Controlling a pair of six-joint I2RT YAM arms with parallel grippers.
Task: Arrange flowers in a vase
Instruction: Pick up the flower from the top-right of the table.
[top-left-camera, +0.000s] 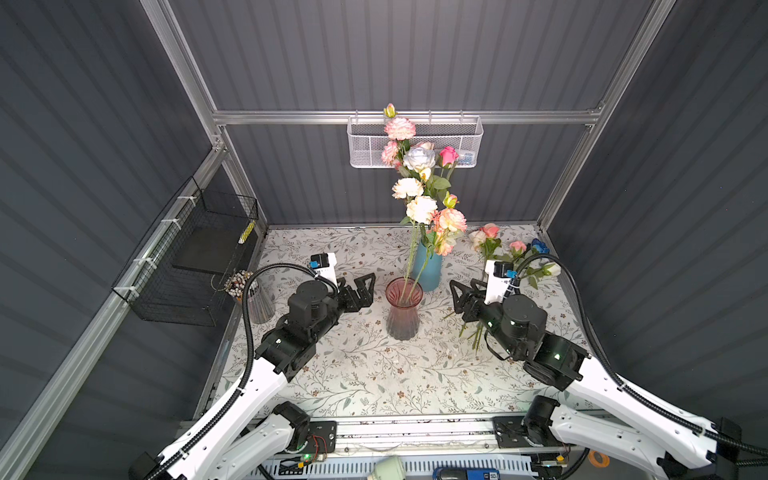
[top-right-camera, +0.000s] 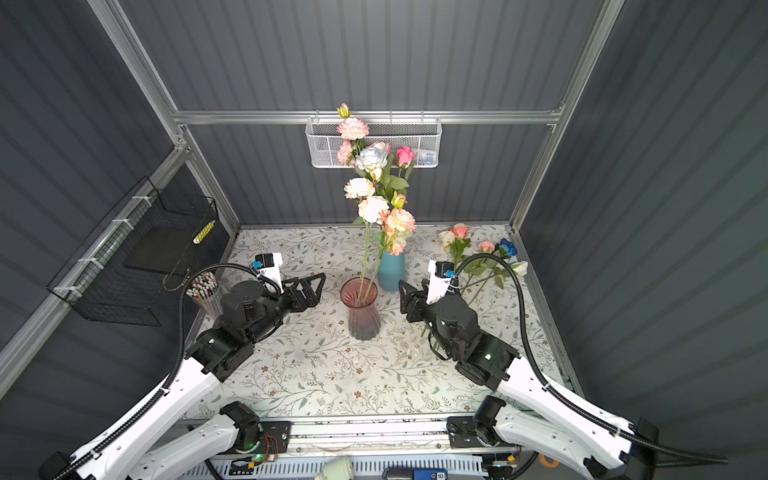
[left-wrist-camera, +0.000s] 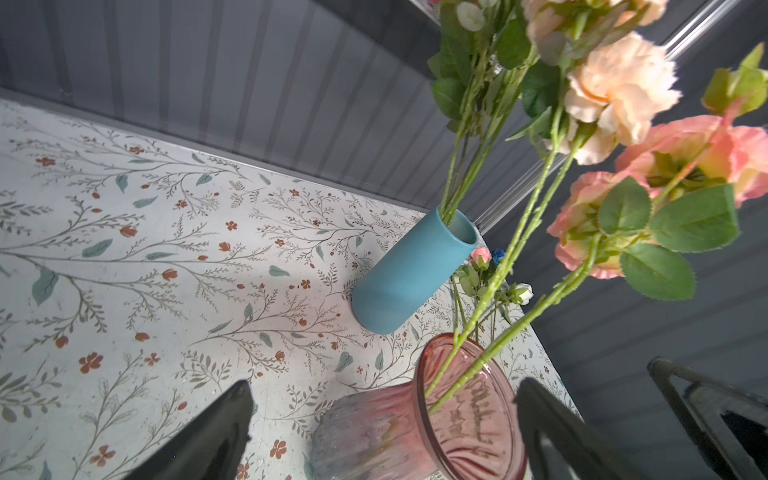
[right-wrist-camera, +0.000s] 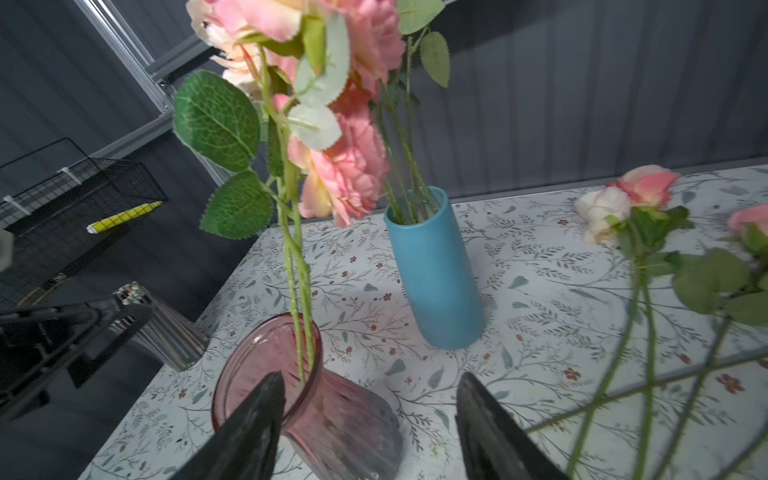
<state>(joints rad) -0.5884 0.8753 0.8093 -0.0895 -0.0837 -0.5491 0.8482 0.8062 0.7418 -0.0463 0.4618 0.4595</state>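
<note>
A pink ribbed glass vase stands mid-table with two green stems in it; their peach and pink blooms lean toward the back. Behind it a blue vase holds several flowers. More flowers lie loose on the table at the back right. My left gripper is open just left of the pink vase. My right gripper is open just right of it, holding nothing.
A white mesh basket hangs on the back rail. A black wire basket is fixed to the left wall, and beside it stands a clear cup of sticks. The loose flowers' stems run under my right arm.
</note>
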